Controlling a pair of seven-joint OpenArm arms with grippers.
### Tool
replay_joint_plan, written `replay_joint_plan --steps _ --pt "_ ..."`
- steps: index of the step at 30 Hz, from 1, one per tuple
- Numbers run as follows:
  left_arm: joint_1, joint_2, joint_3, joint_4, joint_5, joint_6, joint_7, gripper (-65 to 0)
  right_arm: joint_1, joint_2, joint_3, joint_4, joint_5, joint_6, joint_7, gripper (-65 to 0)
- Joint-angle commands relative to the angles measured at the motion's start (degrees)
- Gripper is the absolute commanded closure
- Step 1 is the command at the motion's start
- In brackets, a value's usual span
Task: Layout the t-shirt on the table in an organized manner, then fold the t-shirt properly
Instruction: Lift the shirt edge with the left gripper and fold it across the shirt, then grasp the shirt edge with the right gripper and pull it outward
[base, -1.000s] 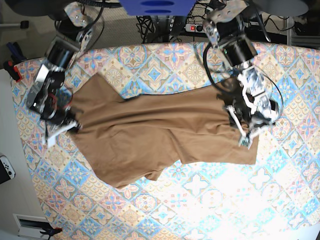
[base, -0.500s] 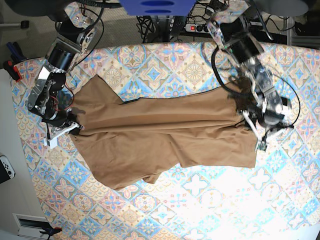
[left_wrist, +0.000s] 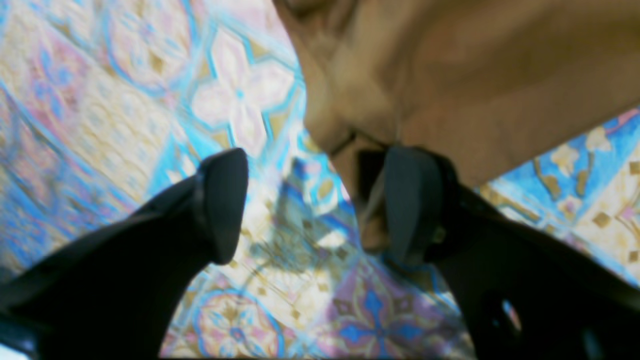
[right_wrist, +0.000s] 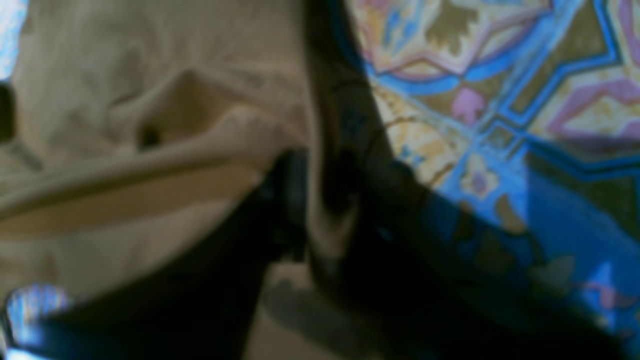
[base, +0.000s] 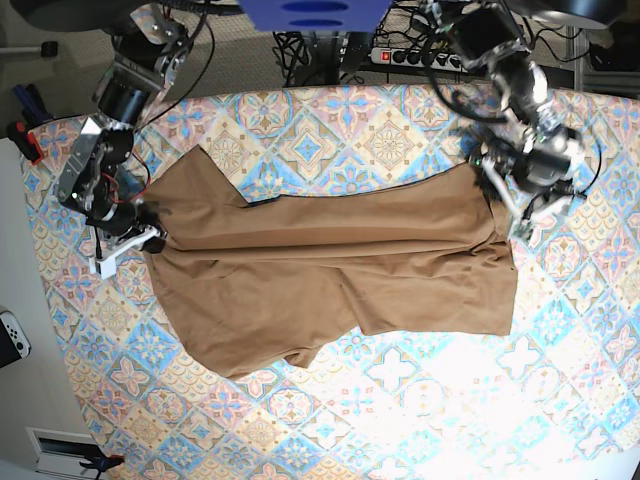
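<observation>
The tan t-shirt (base: 330, 270) lies spread across the patterned table (base: 420, 400), its hem to the right and a sleeve toward the front. My left gripper (base: 510, 205) hangs over the far part of the hem. In the left wrist view my left gripper (left_wrist: 317, 200) is open wide, and the t-shirt's (left_wrist: 475, 75) edge brushes one finger (left_wrist: 415, 200). My right gripper (base: 145, 240) sits at the shirt's left edge. The blurred right wrist view shows my right gripper (right_wrist: 320, 200) with narrow jaws around a fold of t-shirt (right_wrist: 125, 125). Whether they still pinch it is unclear.
A power strip and cables (base: 400, 55) lie beyond the table's far edge, under a blue object (base: 310, 12). A white device (base: 12, 338) rests on the floor past the left edge. Bare patterned cloth (left_wrist: 100, 100) surrounds the shirt.
My left arm has moved from the hem's near corner toward the far side and its jaws have spread wider. The hem is still creased. The right arm has barely moved.
</observation>
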Motion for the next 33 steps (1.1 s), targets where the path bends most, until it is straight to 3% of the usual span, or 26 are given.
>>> replay_joint_plan --steps 1,3,5,14,26,33 --pt "0.6 -0.4 -1.8 1.1 -2.4 0.3 0.5 -42.3 1.0 0.8 0.0 1.2 -0.9 -0.3 0.0 -22.1" --pt "1.7 -0.5 -4.8 1.1 -5.9 0.3 1.8 -42.3 -0.1 0.8 0.0 1.3 -0.9 -0.2 0.0 -29.1" --pt "3.1 -0.6 -8.2 1.1 -8.5 0.3 2.8 -42.3 -0.9 0.7 0.0 1.3 -0.9 -0.2 0.0 -31.2" --pt "4.6 -0.3 -10.9 0.7 -9.2 0.3 2.5 -42.4 -1.6 0.7 0.0 1.3 -0.9 -0.1 0.0 -31.2" --pt "1.1 3.5 -9.0 -2.3 -8.8 0.3 2.5 -42.4 -1.6 0.7 -6.0 1.4 -0.8 -0.1 0.2 -31.2" --pt "0.3 3.5 -7.3 -6.7 -5.6 0.3 1.8 -42.4 -1.6 0.7 -6.2 1.4 -0.8 -0.1 0.1 -31.2"
